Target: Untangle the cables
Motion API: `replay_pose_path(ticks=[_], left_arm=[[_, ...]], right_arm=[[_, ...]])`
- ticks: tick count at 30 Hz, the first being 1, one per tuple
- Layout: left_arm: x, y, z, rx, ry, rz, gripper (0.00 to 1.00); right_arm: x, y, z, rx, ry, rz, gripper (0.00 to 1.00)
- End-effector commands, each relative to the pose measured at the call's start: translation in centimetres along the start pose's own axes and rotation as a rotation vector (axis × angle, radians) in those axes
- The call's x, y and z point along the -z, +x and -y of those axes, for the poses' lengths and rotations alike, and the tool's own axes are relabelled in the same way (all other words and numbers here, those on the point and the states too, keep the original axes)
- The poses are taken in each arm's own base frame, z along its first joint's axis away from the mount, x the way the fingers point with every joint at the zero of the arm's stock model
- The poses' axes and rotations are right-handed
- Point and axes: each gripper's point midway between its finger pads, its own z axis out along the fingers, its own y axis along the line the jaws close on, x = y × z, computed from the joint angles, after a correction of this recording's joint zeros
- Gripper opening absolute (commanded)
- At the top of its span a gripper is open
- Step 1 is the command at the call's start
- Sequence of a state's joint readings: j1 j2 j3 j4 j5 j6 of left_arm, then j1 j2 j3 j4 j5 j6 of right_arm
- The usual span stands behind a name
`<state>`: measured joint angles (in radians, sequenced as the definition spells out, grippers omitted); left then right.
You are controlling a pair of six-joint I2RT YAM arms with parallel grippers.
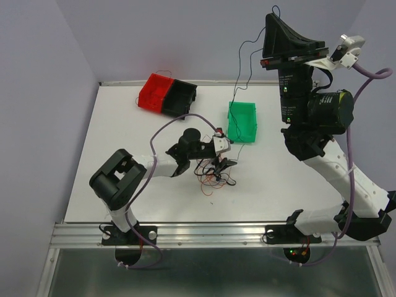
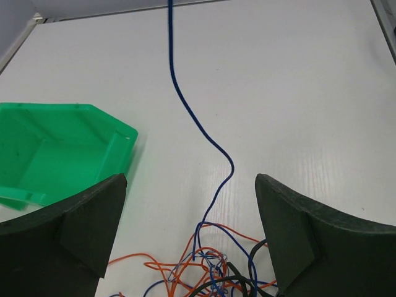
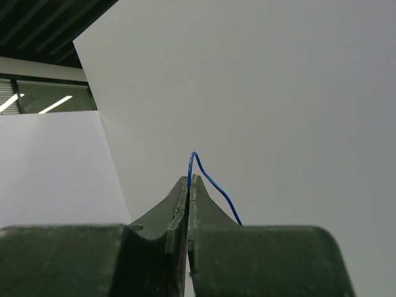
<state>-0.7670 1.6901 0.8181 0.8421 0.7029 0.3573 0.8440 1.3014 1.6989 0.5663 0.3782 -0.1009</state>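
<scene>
Cables [image 2: 207, 272] lie knotted on the table [image 2: 309, 86] between the wide-spread jaws of the left gripper [image 2: 190, 185], one blue strand [image 2: 177, 93] running up from the heap to the raised right gripper [image 3: 189, 180], whose jaws pinch it partway along.

- A white desk [image 1: 124, 185] with a faint wood grain fills the middle of the top view.
- Pale lilac walls close it in: the left wall [image 1: 37, 93] at 9 o'clock, the back wall [image 1: 185, 37] at 12 o'clock and the right wall [image 1: 385, 142] at 3 o'clock.
- A ribbed aluminium rail [image 1: 204, 232] runs along the desk's edge at 6 o'clock, with a dull grey surface [image 1: 204, 272] below it.
- In the right wrist view a plain white panel [image 3: 278, 93] fills most of the frame.
- A dark slatted ceiling [image 3: 37, 25] shows at 10 o'clock.
- Two lit strip lights [image 3: 55, 108] show in a dark glazed band at 9 o'clock.
- The light is even and the shadows are soft.
</scene>
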Motion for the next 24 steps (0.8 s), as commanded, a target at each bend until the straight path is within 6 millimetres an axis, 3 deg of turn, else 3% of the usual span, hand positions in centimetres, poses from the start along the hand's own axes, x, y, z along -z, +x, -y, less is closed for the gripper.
replay_pose_path(ticks=[1,5,8,11,12,14,20,23,24], left_arm=[[-1.5,-1.0,-0.1,-0.014,0.003,0.036,0.93],[-2.5,0.6,-1.1,-0.009,-0.025,-0.010,0.76],[-2.5,0.6,-0.4,-0.001,0.010,0.001,0.71],[-2.6,0.1,0.0,0.005,0.023,0.005,0.44],[-2.6,0.2,-0.5,0.000,-0.001,-0.003,0.21],[-2.5,0.5,-1.1,-0.004,-0.025,-0.031,0.00],[-1.1,-2.0,-1.5,-0.023,-0.074,-0.013,0.00],[-0.3,-5.6,-2.6,-0.014,-0.107,0.000,0.00],[-0.1,-5.9,-2.5,0.010,-0.109,-0.023,0.00]], right_arm=[[0.1,-2.1,0.5,-0.030,0.024,0.059,0.01],[0.0,-2.2,0.5,-0.034,0.025,0.065,0.01],[0.0,-2.6,0.7,-0.033,0.035,0.072,0.00],[0.4,-2.9,1.1,-0.034,0.046,0.074,0.01],[0.6,-2.8,1.3,-0.030,0.056,0.069,0.00],[1.1,-3.4,1.9,-0.028,0.073,0.075,0.01],[3.4,-1.6,5.0,0.095,0.190,0.009,0.00],[5.3,0.1,7.1,0.220,0.251,-0.049,0.00],[6.6,1.2,8.5,0.273,0.306,-0.072,0.01]])
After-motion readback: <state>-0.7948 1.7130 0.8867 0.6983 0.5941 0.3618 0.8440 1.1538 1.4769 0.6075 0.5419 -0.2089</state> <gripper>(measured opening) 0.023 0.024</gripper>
